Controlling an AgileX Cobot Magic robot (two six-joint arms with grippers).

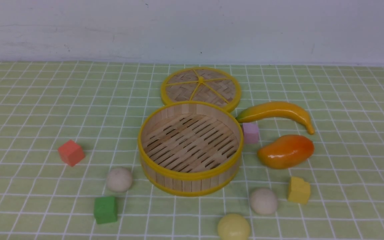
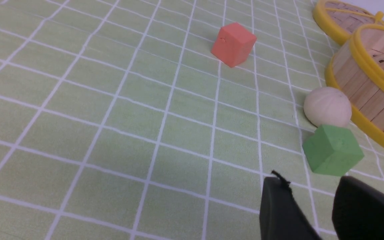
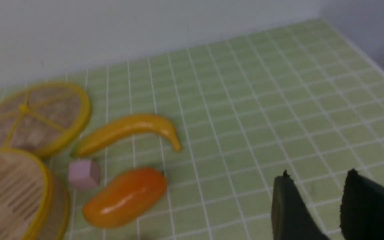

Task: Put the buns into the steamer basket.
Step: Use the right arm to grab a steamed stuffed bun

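Bamboo slats show bare across the whole floor of the round yellow-rimmed steamer basket [image 1: 192, 175], which stands mid-table. None of the three buns is in it, so I judge the task to be at its first reach. The left off-white matte ball bun [image 1: 119, 179] lies near the basket's near-left wall. The right off-white matte ball bun [image 1: 263, 201] lies off its near-right side. The pale yellow matte ball bun [image 1: 233, 227] sits nearest of all, cut by the front view's lower border.

The left gripper [image 2: 310, 186] hangs low over the cloth, dark fingers parted with nothing between them. The right gripper [image 3: 318, 180] is likewise open and empty, over bare cloth right of the glossy orange mango [image 3: 125, 196].

The left arm looks best placed for the left bun, but the green foam cube [image 2: 332, 150] lies just on the bun's near side, between it and the fingers. The next move probably calls for a descent from above, jaws straddling the ball clear of cube and basket wall, then a lift over the raised rim.

Leftward, the green checked tablecloth [image 1: 28, 110] is open, broken only by the red foam cube [image 2: 233, 43]. The right is crowded: mango, yellow curved banana [image 1: 275, 111], pink foam cube [image 1: 250, 132] and yellow foam cube [image 1: 298, 190]. The flat woven disc lid [image 1: 201, 88] lies just behind the basket; whether they touch I cannot tell. At the far right the cloth ends against a grey surface.
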